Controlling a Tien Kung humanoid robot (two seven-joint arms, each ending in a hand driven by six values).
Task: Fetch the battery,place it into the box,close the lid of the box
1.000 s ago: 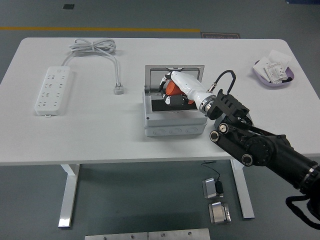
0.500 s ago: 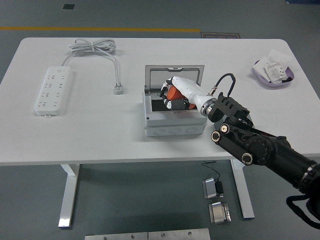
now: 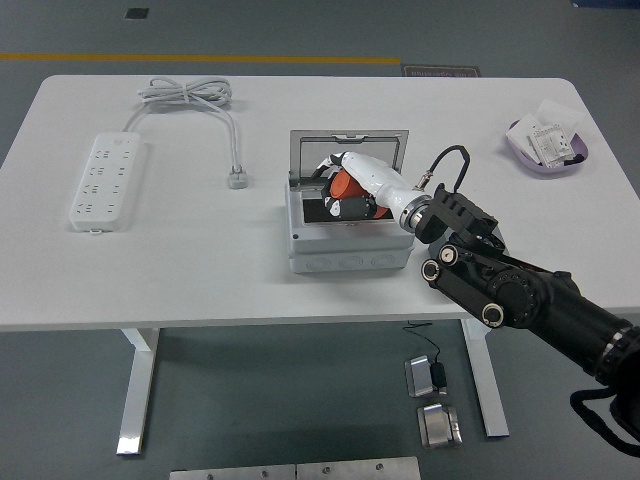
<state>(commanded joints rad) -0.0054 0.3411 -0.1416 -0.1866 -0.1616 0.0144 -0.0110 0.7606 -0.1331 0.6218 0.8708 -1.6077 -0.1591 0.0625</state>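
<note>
Orange battery [image 3: 347,186] clasped by right hand [image 3: 352,186] inside box [image 3: 345,250]; likely rigid, hefty; grip its sides.

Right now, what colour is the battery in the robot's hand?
Orange, seen in the head view: the battery sits in the right hand over the box.

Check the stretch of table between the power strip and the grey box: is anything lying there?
Yes. In the head view the white plug of the power strip lies between it and the box, its cable looping back; otherwise bare table.
</note>
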